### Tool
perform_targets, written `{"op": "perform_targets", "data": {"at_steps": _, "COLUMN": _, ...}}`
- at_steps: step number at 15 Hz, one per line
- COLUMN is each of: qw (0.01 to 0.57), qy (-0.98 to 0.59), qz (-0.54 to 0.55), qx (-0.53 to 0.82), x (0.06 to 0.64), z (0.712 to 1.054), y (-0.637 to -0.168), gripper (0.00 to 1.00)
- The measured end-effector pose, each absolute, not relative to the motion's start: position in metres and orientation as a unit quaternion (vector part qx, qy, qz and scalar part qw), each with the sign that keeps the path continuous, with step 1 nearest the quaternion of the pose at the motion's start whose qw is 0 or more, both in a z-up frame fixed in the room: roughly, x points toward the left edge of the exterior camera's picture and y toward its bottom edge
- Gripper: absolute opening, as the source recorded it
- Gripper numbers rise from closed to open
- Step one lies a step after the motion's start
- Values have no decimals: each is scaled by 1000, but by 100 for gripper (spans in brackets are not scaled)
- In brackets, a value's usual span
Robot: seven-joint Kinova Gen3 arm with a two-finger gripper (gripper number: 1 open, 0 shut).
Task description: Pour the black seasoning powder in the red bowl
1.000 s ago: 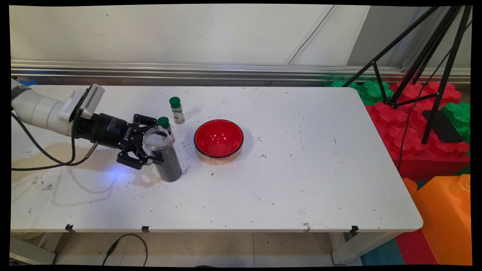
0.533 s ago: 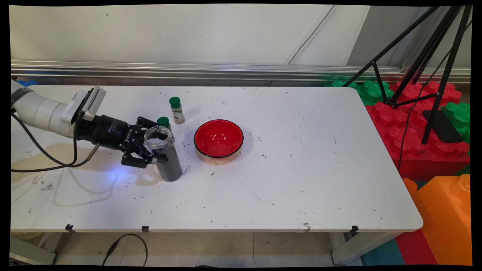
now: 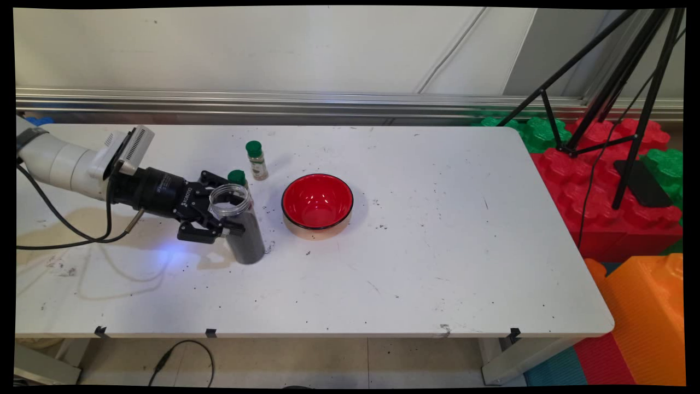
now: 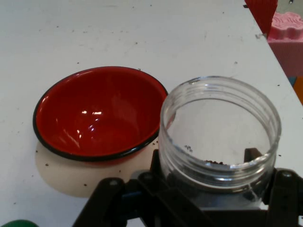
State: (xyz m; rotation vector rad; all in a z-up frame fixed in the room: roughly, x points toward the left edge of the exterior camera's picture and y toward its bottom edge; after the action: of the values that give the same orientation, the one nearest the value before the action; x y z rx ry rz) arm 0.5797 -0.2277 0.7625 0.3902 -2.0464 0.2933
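Jar [image 3: 240,227], clear, open-topped, dark grains inside, stands upright on table [image 3: 437,262] left of red bowl [image 3: 317,205]; we note gripper [image 3: 221,213] clamped round its upper part; two green-capped bottles [image 3: 255,160] behind.

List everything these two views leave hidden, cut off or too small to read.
- Nearer green-capped spice bottle: main view shows only its cap; the clear jar and the tool cover its body. Hand view cuts it to a green sliver at the bottom edge.
- Farther spice bottle: label too small to read in main view.
- Jar's lower part: hand view hides it behind the tool's linkage.
- Red bowl: empty inside; its base is hidden.
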Motion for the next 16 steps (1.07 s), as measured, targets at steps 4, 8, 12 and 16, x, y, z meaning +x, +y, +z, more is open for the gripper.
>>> {"op": "perform_targets", "data": {"at_steps": 4, "qw": 500, "qy": -839, "qz": 125, "qx": 173, "x": 579, "z": 775, "y": -232, "gripper": 0}}
{"op": "perform_targets", "data": {"at_steps": 8, "qw": 502, "qy": -834, "qz": 134, "qx": 185, "x": 576, "z": 796, "y": -238, "gripper": 0}}
{"op": "perform_targets", "data": {"at_steps": 12, "qw": 502, "qy": -831, "qz": 143, "qx": 193, "x": 573, "z": 817, "y": -245, "gripper": 0}}
{"op": "perform_targets", "data": {"at_steps": 16, "qw": 503, "qy": -827, "qz": 155, "qx": 198, "x": 567, "z": 841, "y": -255, "gripper": 0}}
